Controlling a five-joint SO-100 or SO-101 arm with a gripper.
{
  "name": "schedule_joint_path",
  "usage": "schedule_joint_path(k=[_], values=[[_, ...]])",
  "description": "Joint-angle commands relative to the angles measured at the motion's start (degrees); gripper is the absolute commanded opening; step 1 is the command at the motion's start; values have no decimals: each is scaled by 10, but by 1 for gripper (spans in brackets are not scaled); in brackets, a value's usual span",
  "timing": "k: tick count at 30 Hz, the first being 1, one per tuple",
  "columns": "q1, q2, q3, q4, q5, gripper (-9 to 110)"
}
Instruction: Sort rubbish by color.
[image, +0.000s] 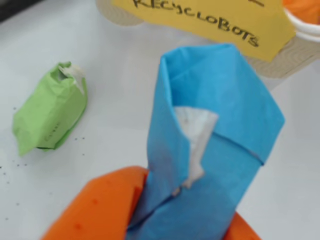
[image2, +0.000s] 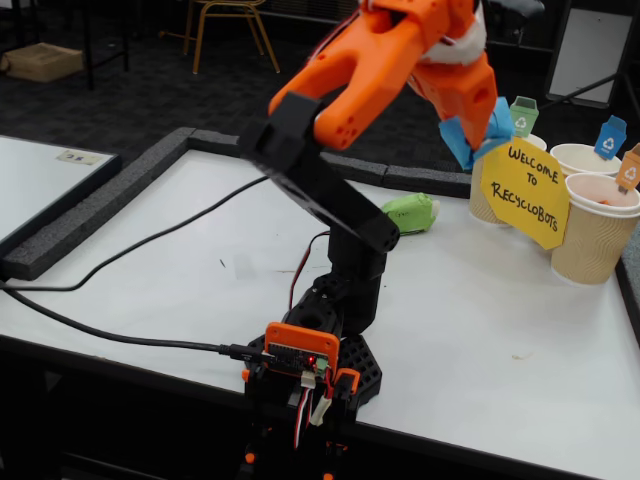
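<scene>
Up off the counter (image2: 480, 330), blue wad (image: 215, 135) pinched in the orange claw (image: 175, 210), carried near the yellow sign (image2: 525, 190) and cups (image2: 596, 232). Not yet dropped. Green wad (image2: 410, 212) on the white surface, unsorted. Something orange in one cup (image: 300, 12), maybe sorted; cannot tell.

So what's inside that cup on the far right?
In the fixed view, something orange lies inside the rightmost cup, just below its rim. The cup wall hides the rest, so whether it is orange rubbish is unclear.
</scene>
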Motion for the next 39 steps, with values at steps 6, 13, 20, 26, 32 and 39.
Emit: schedule_joint_path(k=[6, 13, 20, 26, 32, 39], values=[[8, 59, -113, 12, -35, 0], [30, 59, -117, 16, -132, 0], [40, 54, -117, -21, -164, 0], [44, 28, -120, -94, -164, 0], [44, 26, -135, -98, -164, 0], [47, 26, -160, -11, -164, 0]])
